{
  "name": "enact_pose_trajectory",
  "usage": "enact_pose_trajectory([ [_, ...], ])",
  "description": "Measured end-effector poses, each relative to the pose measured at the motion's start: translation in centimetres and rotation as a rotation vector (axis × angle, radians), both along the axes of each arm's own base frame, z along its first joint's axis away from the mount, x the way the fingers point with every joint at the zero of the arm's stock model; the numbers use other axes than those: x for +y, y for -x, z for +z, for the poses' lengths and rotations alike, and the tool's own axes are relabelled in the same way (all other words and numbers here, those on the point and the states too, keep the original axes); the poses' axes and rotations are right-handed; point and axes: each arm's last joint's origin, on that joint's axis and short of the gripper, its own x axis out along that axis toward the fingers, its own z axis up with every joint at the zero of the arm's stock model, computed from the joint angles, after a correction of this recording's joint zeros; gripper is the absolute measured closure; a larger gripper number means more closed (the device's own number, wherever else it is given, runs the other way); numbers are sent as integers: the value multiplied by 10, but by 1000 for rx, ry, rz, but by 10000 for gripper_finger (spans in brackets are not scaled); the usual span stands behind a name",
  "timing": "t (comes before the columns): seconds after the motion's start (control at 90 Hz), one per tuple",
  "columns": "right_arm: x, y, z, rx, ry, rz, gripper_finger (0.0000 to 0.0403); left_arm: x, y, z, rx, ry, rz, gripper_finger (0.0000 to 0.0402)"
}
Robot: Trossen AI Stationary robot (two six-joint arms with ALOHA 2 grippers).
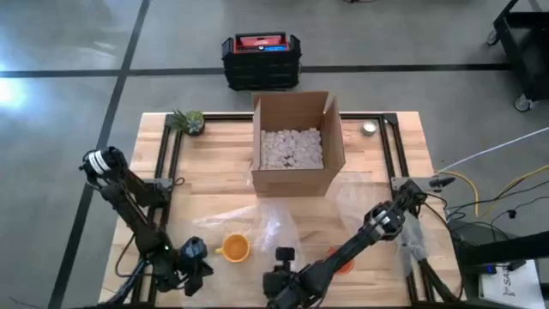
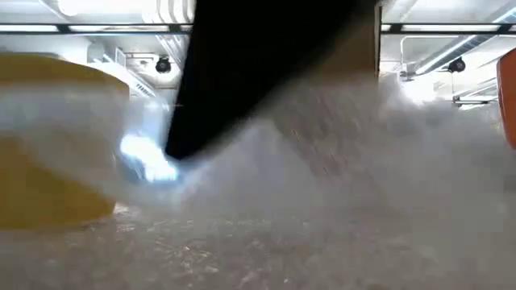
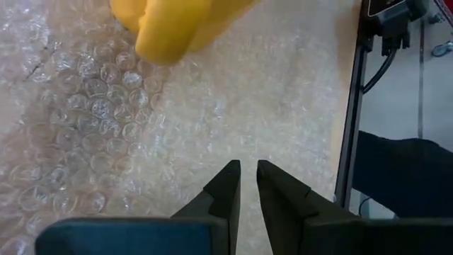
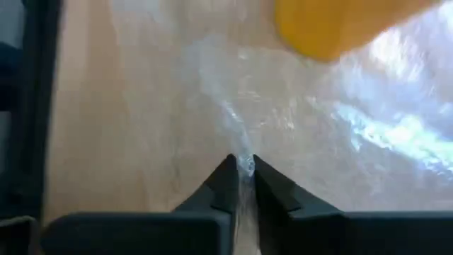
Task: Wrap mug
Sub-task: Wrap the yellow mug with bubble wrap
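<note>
Right claw point(image 4: 241, 172) sat low at the bottom centre of the high view, clenched on a pinched ridge of bubble wrap point(image 4: 233, 113); in the right wrist view the film rose between the two nearly closed fingers point(image 4: 221, 185). Left claw point(image 3: 248, 177) was at the lower left of the high view, just left of the mug point(image 1: 233, 249). Its fingers were almost together with only a narrow slit between them and nothing held, tips hovering over the wrap.

Mug: yellow, on the wrap at the lower centre-left of the high view, between the two claws. In the left wrist view it showed at the upper edge, blurred.

Wrap spread over the near middle of the counter point(image 1: 214, 184) and ran up toward the box point(image 1: 296, 142). Box stood open at the centre, partly filled with white packing pieces. An orange item point(image 1: 343, 262) lay just right of the right arm; I could not tell what it was. Small plant point(image 1: 189, 121) at the counter's upper left corner. Black and red case point(image 1: 262, 58) on the floor above the counter.

Low view mostly blocked by a dark arm and blurred wrap.
</note>
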Motion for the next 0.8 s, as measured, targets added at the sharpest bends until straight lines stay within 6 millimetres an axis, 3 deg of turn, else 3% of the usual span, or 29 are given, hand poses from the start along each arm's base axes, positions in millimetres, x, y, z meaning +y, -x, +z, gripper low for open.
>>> enact_pose_trajectory([
  [0.289, -6, -21, 65, -218, 128, 30, 399, 0, 0, 2, -5, 10, 0, 365],
  [0.678, -20, -45, 79, -366, 236, 73, 402, 10, 3, 37, -168, 1, -49, 365],
  [0.8, -22, -56, 85, -440, 168, 110, 402, 16, 4, 51, -261, -39, -41, 365],
])
